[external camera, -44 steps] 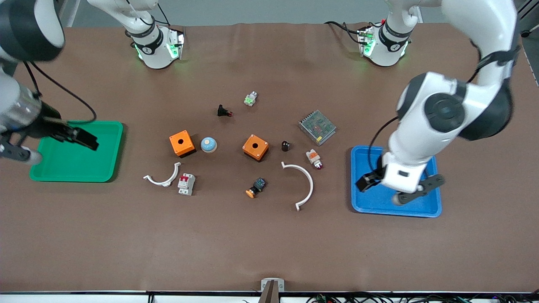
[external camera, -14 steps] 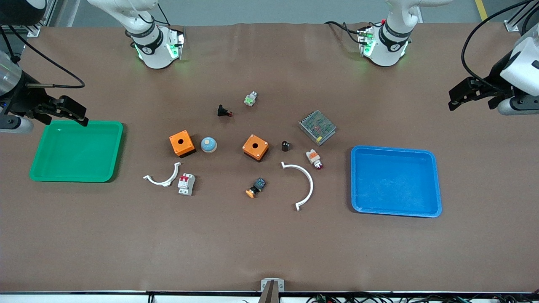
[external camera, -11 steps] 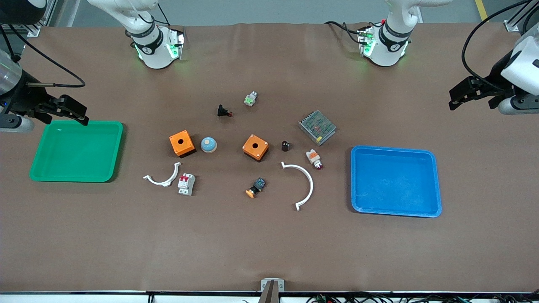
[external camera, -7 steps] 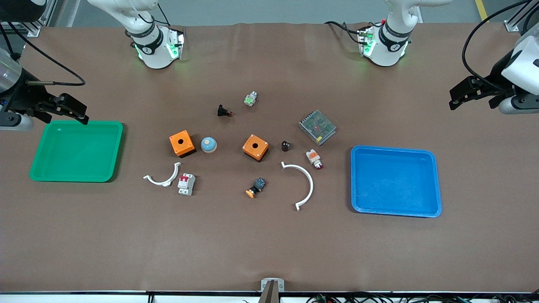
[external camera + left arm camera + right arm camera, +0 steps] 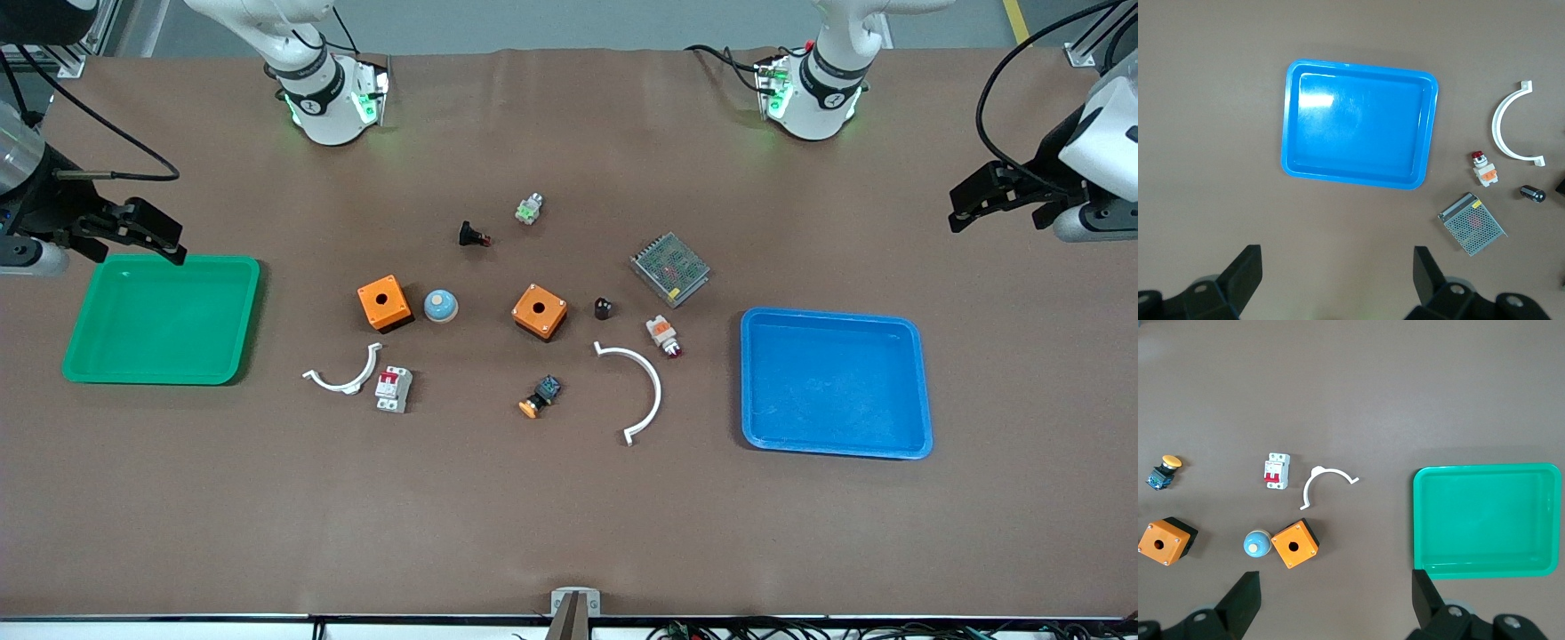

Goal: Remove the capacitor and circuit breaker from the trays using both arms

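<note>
The capacitor (image 5: 604,308), a stubby black cylinder, stands on the table beside an orange box (image 5: 539,311), toward the left arm's end; it also shows in the left wrist view (image 5: 1532,193). The breaker (image 5: 393,389), white-grey with a red switch, lies beside a small white arc (image 5: 342,378); it also shows in the right wrist view (image 5: 1276,471). My left gripper (image 5: 994,220) (image 5: 1337,268) is open and empty, high over bare table past the blue tray (image 5: 836,382). My right gripper (image 5: 138,253) (image 5: 1336,590) is open and empty, high over the green tray's (image 5: 160,320) edge.
Between the trays lie a second orange box (image 5: 384,302), a blue dome (image 5: 440,305), a black button with red tip (image 5: 472,235), a green-tipped part (image 5: 528,209), a metal mesh box (image 5: 669,268), a white-orange indicator (image 5: 662,335), a black-blue switch (image 5: 540,396) and a large white arc (image 5: 640,391).
Since 3.2 s ago both arms rose from over their trays and drew back toward the table's ends. In the last second they barely move. Nothing on the table has moved.
</note>
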Available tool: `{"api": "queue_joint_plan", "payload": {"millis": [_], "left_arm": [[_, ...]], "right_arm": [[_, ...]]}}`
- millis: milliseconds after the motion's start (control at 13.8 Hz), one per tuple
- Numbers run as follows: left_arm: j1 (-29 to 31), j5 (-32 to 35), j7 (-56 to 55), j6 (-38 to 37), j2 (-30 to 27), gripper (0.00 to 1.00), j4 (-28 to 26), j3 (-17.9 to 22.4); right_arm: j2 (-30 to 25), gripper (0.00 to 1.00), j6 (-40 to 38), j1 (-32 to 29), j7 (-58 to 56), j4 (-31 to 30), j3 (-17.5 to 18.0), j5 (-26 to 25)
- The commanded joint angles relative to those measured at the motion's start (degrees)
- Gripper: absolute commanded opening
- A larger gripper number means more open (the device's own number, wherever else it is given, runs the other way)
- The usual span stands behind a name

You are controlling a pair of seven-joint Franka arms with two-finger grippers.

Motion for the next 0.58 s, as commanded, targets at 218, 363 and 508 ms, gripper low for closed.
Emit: {"api": "queue_joint_plan", "payload": {"millis": [218, 363, 508], "left_arm": [[-0.1, -0.2, -0.9, -1.3, -1.0, 1.0, -0.7, -1.1], [-0.1, -0.2, -0.7, -2.0, -1.3, 1.0, -0.8, -1.3], [0.3, -0.2, 0.5, -2.2, -1.2, 1.0, -0.7, -1.3]], "right_arm": [[-1.1, 1.0, 0.2, -0.2, -0.6, -0.1, 0.5, 0.0], [-1.1, 1.0, -0.1, -0.2, -0.6, -0.1, 0.5, 0.0], [-1.1, 1.0, -0.1, -0.2, -0.6, -0.2, 0.5, 0.0]]}}
